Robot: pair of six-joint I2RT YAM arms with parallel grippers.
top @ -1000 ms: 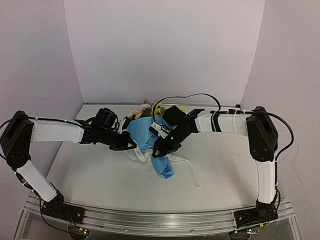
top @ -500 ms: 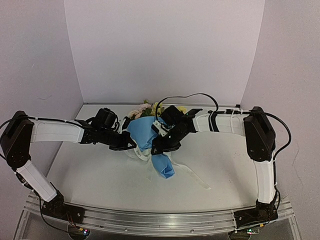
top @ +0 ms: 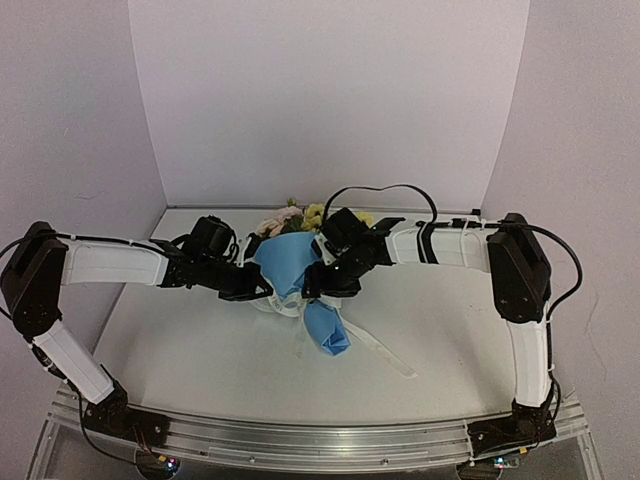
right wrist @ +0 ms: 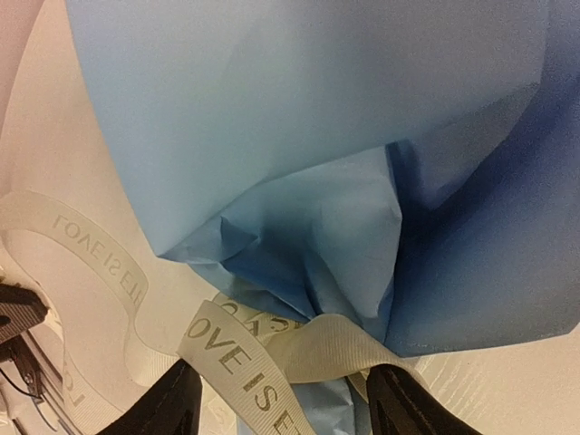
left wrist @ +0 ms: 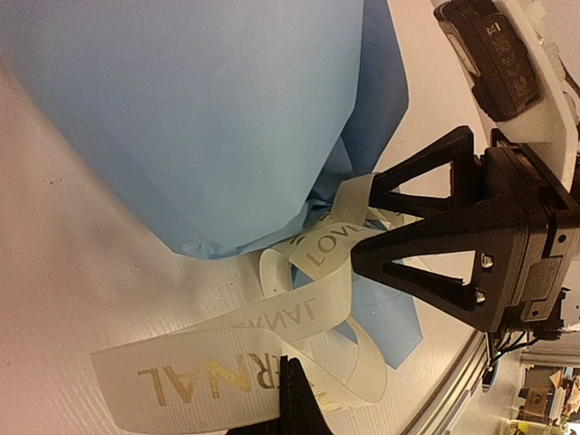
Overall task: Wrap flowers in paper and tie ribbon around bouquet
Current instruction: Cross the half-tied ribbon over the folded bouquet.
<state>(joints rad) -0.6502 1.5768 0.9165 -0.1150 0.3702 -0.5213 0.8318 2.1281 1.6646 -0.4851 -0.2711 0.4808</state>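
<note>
Has the bouquet (top: 290,265) wrapped, lying centrally on the bench (top: 180,340); has the ribbon (left wrist: 217,372) looped round its neck, seemingly not yet knotted tight; has the left gripper (top: 265,292) clamped shut on that ribbon and the right gripper (top: 310,290) spread open, the ribbon between its fingers.

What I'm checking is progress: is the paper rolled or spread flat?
Rolled: the paper forms a cone, gathered where the ribbon crosses, flowers at its wide end.

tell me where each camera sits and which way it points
Top external: above and behind the bases, looking down at the table; both arms show, meeting at the bouquet.
Left wrist: low on the left arm, facing the bouquet's pinched neck; its own fingertip on the ribbon, right gripper opposite.
Right wrist: low, facing the same neck; own open fingers at bottom.
Shared: both wrist views show the ribbon at the neck.
</note>
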